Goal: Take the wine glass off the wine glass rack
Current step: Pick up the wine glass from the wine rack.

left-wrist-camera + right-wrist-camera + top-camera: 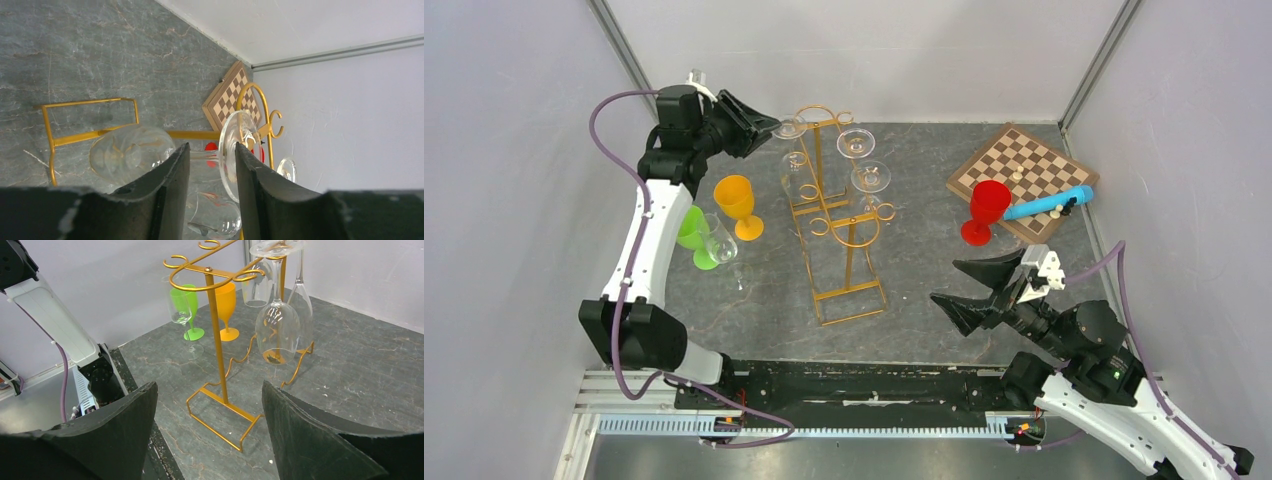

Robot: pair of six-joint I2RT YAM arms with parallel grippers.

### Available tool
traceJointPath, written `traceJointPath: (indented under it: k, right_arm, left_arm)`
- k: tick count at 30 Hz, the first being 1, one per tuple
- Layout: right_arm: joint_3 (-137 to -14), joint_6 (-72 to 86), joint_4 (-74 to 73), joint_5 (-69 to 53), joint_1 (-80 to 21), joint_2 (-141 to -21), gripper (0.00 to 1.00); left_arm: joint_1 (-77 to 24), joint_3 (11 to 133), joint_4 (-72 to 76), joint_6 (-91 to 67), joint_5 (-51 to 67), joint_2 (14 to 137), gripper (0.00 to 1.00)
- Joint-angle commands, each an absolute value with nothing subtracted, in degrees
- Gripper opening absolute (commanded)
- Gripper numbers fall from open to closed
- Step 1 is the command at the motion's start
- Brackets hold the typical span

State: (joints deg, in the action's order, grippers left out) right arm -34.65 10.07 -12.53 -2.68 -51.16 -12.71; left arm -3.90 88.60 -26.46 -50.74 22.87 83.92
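The left gripper is half open around the rim of the foot of a wine glass hanging on the wine glass rack. The right gripper is wide open, empty.

The wine glass rack is thin metal wire with a glossy gold finish. The wine glass hanging on it is clear, shiny glass. The worktop looks like dark grey stone, veined and mostly matt. At its two o'clock, the chessboard is smooth wood in pale and brown squares. The orange goblet at ten o'clock looks like smooth opaque plastic. The left hand and right hand have matt black fingers, rough along the edges.
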Motion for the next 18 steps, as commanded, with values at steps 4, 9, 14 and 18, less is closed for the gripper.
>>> traceJointPath:
  k: [4, 9, 14, 18]
  right_arm:
    - [-34.54, 10.18, -10.11, -1.97, -51.06, -13.29, 0.79]
    - [-34.50, 10.24, -10.11, -1.93, -51.08, -13.17, 0.79]
    - [-34.24, 10.61, -10.03, -2.11, -51.08, -13.04, 0.79]
    - [-33.85, 10.96, -9.95, -2.11, -51.11, -12.63, 0.79]
  left_arm:
    - [-4.31, 93.54, -25.12, -52.74, 24.89, 84.96, 0.36]
    - [-4.40, 94.04, -25.65, -52.39, 25.25, 84.82, 0.30]
    - [-4.40, 93.89, -25.92, -51.97, 25.41, 84.38, 0.27]
    - [-4.48, 93.35, -26.02, -51.86, 25.46, 84.20, 0.26]
